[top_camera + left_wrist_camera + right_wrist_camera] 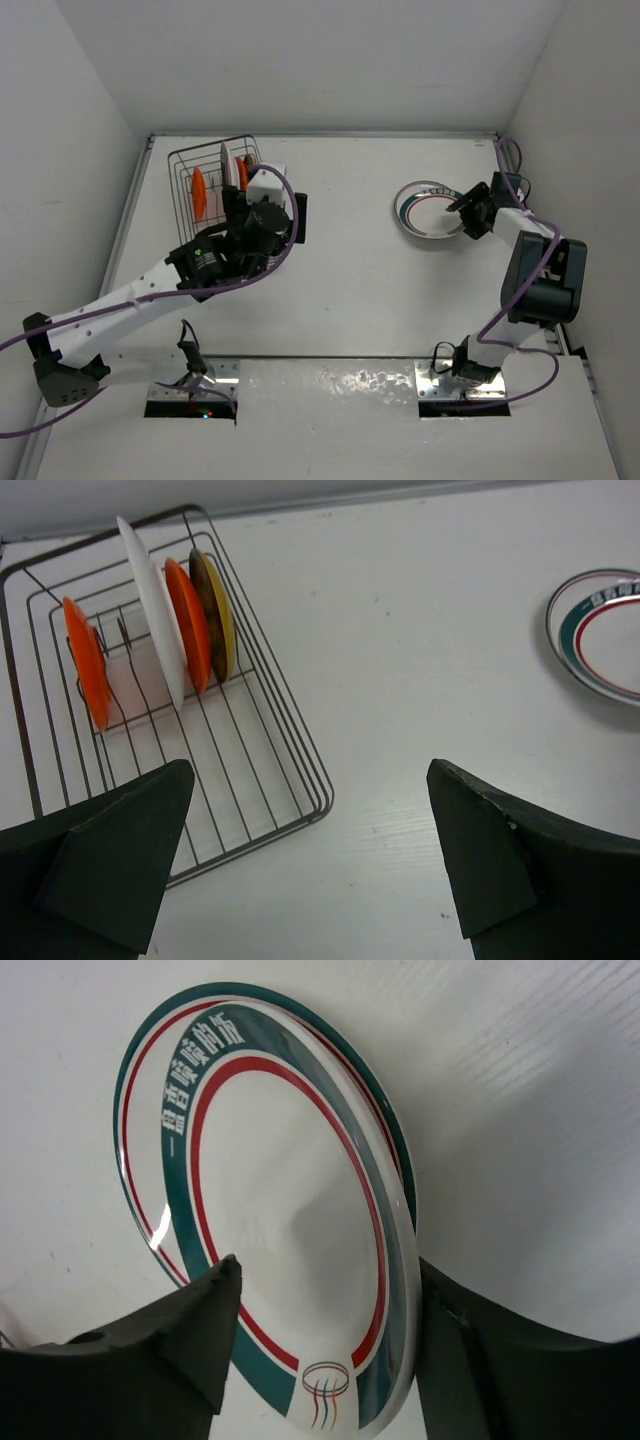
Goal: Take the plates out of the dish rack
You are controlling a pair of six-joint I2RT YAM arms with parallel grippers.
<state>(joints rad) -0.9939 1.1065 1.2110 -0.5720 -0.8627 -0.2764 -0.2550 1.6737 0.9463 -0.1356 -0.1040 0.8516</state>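
White walled worktop [350, 300], ringed plate [280, 1190] lying at right, white Chinese characters [195, 1070] on its green band, partly legible, right fingers [170, 1350] apart astride its rim, dish rack [240, 780] far left holding four upright plates [188, 620], last one's dark face unclear, left fingers [110, 860] spread wide, empty

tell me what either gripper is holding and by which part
Nothing held, it seems. The left gripper is open and empty; the right gripper stands parted astride the rim of the white ringed plate.

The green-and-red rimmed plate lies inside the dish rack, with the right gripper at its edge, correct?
No: the plate lies on the table, well apart from the dish rack, as the top view shows. The right gripper is at its edge.
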